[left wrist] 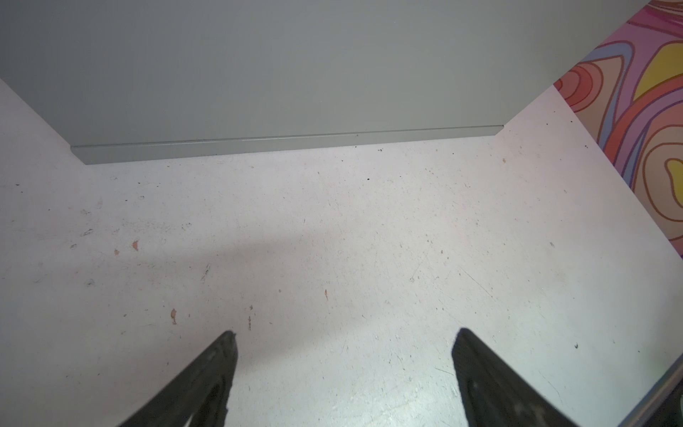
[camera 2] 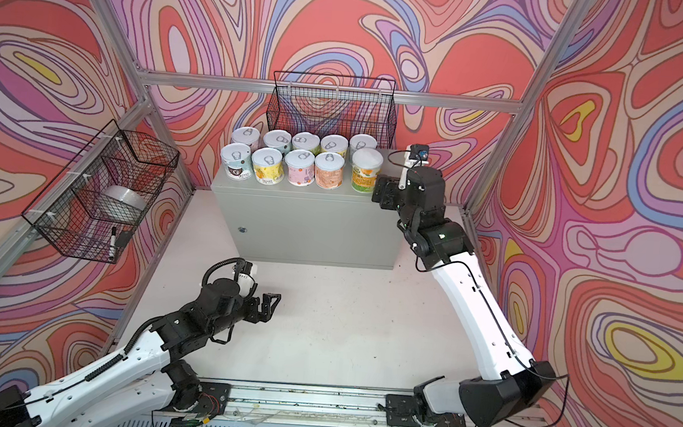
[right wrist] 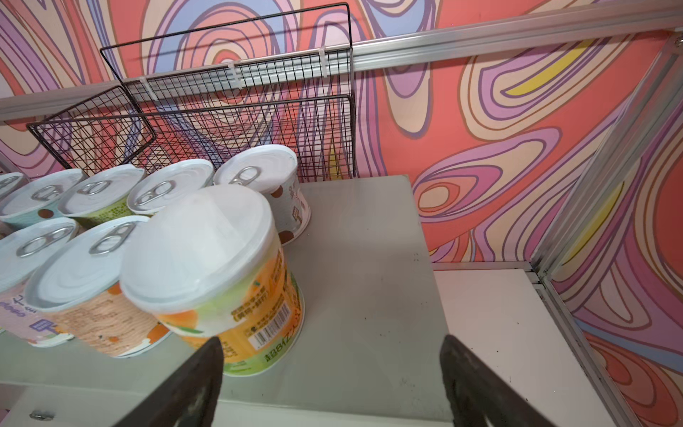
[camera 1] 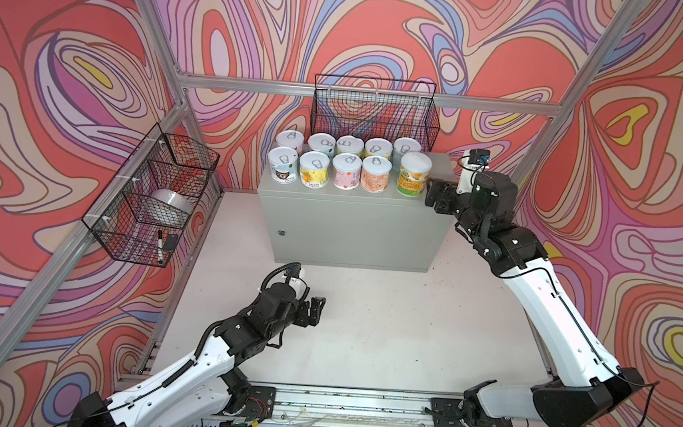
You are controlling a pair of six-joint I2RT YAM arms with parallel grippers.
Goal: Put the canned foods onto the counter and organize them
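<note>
Cans [right wrist: 85,281] packed in two rows on counter [right wrist: 362,258]; capped orange-green can [right wrist: 207,258] nearest; fingers [right wrist: 192,388] apart, holding nothing.

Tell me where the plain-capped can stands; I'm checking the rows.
In both top views the plain-capped can stands on the counter, ending the front row on the right, beside the peach-label can and near the right claw.

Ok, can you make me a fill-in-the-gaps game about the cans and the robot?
1. The cans stand on the counter in ___ rows of five.
2. The plain-capped can stands at the front row's ___ end.
3. The right gripper has its fingers ___ and empty.
4. The tape roll lies in a wire ___.
Missing words: two, right, open, basket.
</note>
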